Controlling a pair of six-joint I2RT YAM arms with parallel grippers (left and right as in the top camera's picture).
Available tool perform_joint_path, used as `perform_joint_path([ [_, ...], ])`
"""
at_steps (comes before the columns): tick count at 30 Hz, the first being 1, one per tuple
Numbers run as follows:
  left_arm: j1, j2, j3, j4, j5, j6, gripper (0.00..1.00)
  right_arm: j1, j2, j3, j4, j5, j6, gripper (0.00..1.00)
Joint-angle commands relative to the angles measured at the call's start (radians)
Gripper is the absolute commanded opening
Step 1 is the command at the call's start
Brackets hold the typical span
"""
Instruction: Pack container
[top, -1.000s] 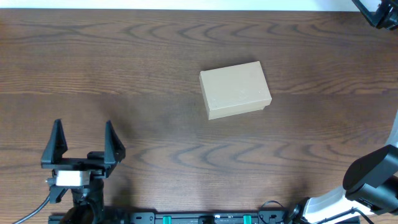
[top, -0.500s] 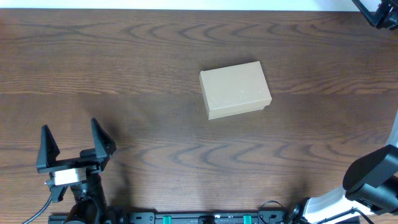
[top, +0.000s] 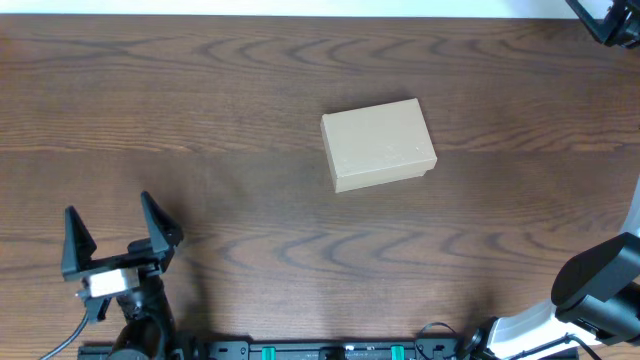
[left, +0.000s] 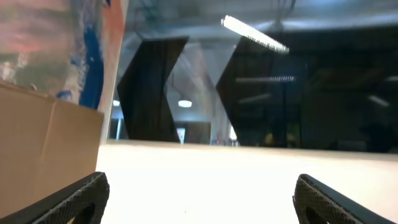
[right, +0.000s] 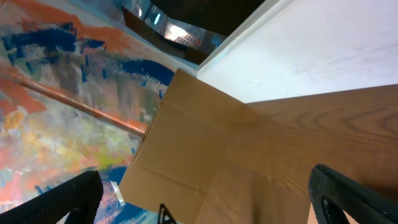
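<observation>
I see the plain rectangular cardboard container lying flat, its long axis nearly left-right. Well apart from it, the left gripper and right gripper are released.

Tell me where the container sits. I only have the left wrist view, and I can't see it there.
Observer: The container lies flat near the middle of the table, well ahead and to the right of the left end effector.
Operator: Is its lid up?
Observer: No, from overhead the flap looks shut.
Operator: Is anything beside it that could go in?
Observer: Nothing shows in the overhead view; the container is the only loose thing on the wood.
Operator: And the right end effector?
Observer: The right end effector stands open with nothing between its fingers.
</observation>
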Motion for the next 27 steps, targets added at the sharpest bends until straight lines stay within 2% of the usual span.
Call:
perform_joint_path([
  [1,0.009,-0.007,-0.002,-0.065,-0.028,-0.007,0.95,-0.004,-0.009,0.019,0.003,-0.011,-0.010,0.99],
  [6,0.013,-0.007,-0.002,-0.321,-0.050,-0.008,0.95,-0.004,-0.009,0.019,0.003,-0.011,-0.010,0.99],
  [10,0.013,-0.007,-0.002,-0.597,-0.026,-0.038,0.95,-0.004,-0.009,0.019,0.003,-0.011,-0.010,0.99],
  [15,0.013,-0.007,-0.002,-0.793,-0.004,-0.038,0.95,-0.004,-0.009,0.019,0.003,-0.011,-0.010,0.99],
  [27,0.013,-0.007,-0.002,-0.805,0.040,-0.038,0.95,-0.004,-0.009,0.019,0.003,-0.011,-0.010,0.99],
])
